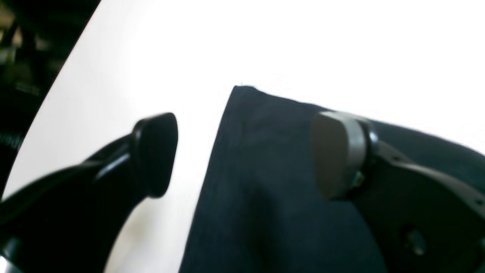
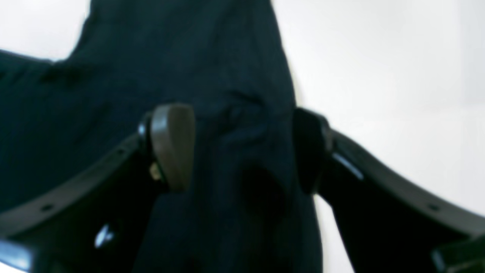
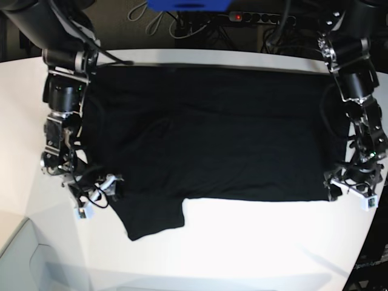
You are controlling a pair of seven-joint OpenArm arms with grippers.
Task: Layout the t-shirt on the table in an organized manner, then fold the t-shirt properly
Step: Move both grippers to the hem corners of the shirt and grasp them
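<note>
T-shirt (image 3: 206,133) spread flat across table (image 3: 254,248), one sleeve sticking out at 7 o'clock. Left gripper (image 1: 242,151) and right gripper (image 2: 242,148) both gape, straddling cloth edges, clamping nothing. Soft, light, limp fabric; pinch at hem corners or the sleeve edge.

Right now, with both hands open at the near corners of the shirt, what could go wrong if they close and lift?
1. The left hand straddles only the shirt edge, one finger over bare table; it may catch little cloth and slip.
2. The right hand sits over a wrinkled bunch, so it might grab several layers.
3. One sleeve sticks out on the near side; lifting could drag it crooked.
</note>
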